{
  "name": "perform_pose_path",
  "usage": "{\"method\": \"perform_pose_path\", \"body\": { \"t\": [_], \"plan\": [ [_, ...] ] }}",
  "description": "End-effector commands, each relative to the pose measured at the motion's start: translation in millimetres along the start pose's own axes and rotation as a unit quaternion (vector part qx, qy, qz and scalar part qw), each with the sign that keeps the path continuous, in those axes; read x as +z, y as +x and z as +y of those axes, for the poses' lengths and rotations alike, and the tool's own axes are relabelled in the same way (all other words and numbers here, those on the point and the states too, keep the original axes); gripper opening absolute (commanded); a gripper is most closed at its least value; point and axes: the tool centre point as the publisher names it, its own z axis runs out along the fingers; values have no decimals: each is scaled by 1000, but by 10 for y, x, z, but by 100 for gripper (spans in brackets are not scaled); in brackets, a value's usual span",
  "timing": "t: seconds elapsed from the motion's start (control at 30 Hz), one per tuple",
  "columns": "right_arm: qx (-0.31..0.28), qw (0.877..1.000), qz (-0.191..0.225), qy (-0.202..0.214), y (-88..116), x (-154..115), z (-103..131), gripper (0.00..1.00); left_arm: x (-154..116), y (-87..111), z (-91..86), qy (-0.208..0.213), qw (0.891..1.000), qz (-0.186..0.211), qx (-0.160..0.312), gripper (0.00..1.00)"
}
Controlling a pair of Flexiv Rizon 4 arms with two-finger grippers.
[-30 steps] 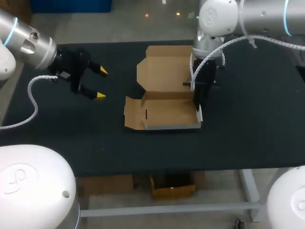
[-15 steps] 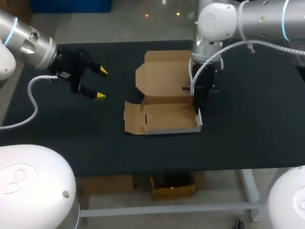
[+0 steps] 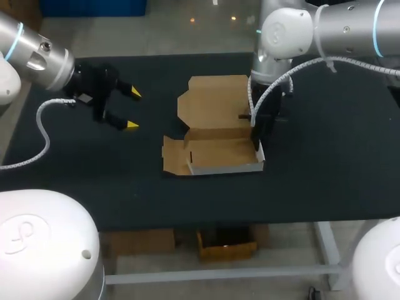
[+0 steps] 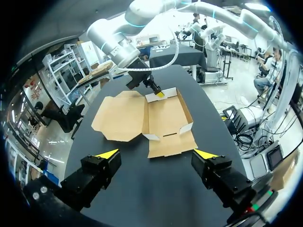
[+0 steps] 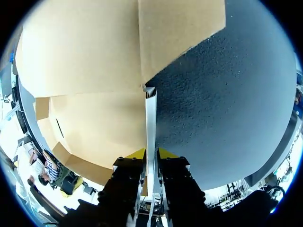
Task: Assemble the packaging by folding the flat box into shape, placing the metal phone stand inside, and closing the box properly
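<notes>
- The table (image 3: 325,175) has a dark, slightly rough cover, and the box (image 3: 222,152) lies near its middle, a little toward my right side.
- The box is brown cardboard inside and white outside. It is open and only partly formed.
- Its long axis runs from left to right across the table, and the open side looks up.
- Nearest to me, the front wall (image 3: 225,167) stands upright as a thin white strip.
- The left side flap (image 3: 174,153) is not raised; it lies flat outward on the table, with a short slot cut beside it.
- My left jaws are released and spread wide, with nothing between the yellow tips. They hang over the table left of the box, well apart from it, and point toward it.
- My right jaws come down from above onto the right side wall (image 5: 150,118). They are clenched on this thin white wall, one yellow tip on each face of it.
- Farthest, the lid (image 3: 215,103) opens away from me, hinged on the far long edge. I cannot tell if it lies fully flat.
</notes>
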Motion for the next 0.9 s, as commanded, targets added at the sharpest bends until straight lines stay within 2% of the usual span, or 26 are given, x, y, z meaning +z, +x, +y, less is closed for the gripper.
{"method": "perform_pose_path", "body": {
  "t": [0.03, 0.47, 0.63, 0.9],
  "plan": [
    [1, 1000, 2, -14, -15, 30, -30, 13, -6, -5, -1, -1, 1000, 2, 0, 100],
    [-1, 997, 11, -80, -14, 48, -68, 14, -6, -5, -1, -1, 1000, 2, 0, 100],
    [2, 995, 16, -94, -37, 87, -50, 15, -6, -5, -1, -1, 1000, 2, 0, 100],
    [47, 993, -18, -103, 4, 100, -32, 15, -6, -5, -1, -1, 1000, 2, 0, 100]
  ]
}}
